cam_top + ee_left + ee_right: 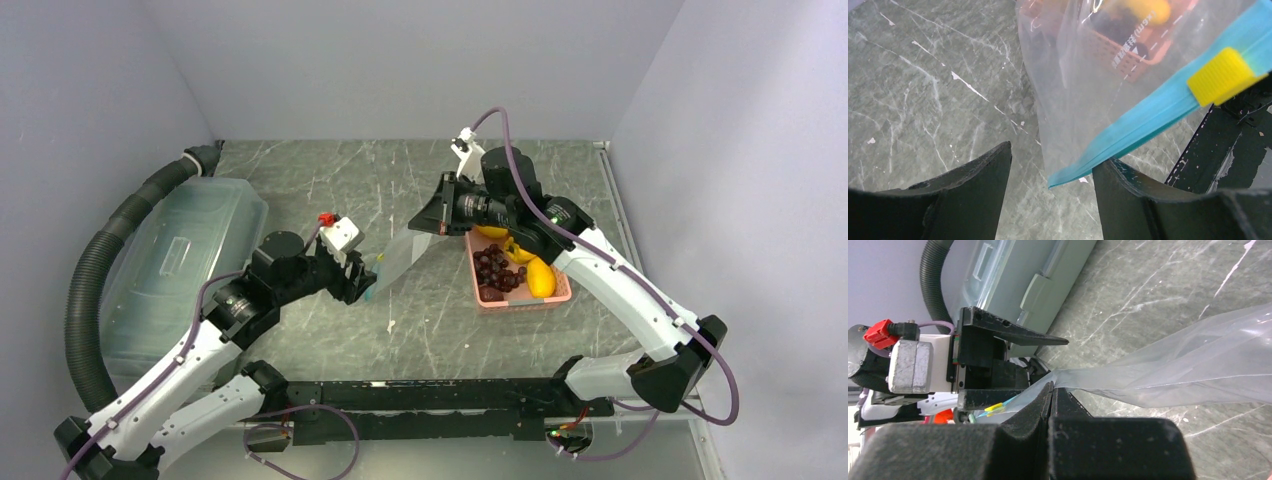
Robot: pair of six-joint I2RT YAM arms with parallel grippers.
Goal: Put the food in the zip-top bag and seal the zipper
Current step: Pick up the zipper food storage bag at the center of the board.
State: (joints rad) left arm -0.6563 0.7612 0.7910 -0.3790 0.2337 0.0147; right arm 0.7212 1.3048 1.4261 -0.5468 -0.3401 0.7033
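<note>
Bench (330, 180): grey marble; pink basket (520, 303) toward its right edge.
Food (495, 268): all in that basket, none bagged.
Zip-top bag (400, 258): held above mid-bench, empty.
Right hand (1051, 390): pinching the bag film.
Left hand (1052, 160): wide, zipper (1143, 117) end between its jaws, ungripped.
Progress: we judge filling and sealing undone.

The left arm (185, 360) and right arm (625, 290) wear white shells between black joints, a thin purple cable (500, 110) trailing along each. A silvery box (909, 365) with a red plug (880, 333) sits beside the left gripper (1052, 157)'s matte black fingers (975, 195).
</note>
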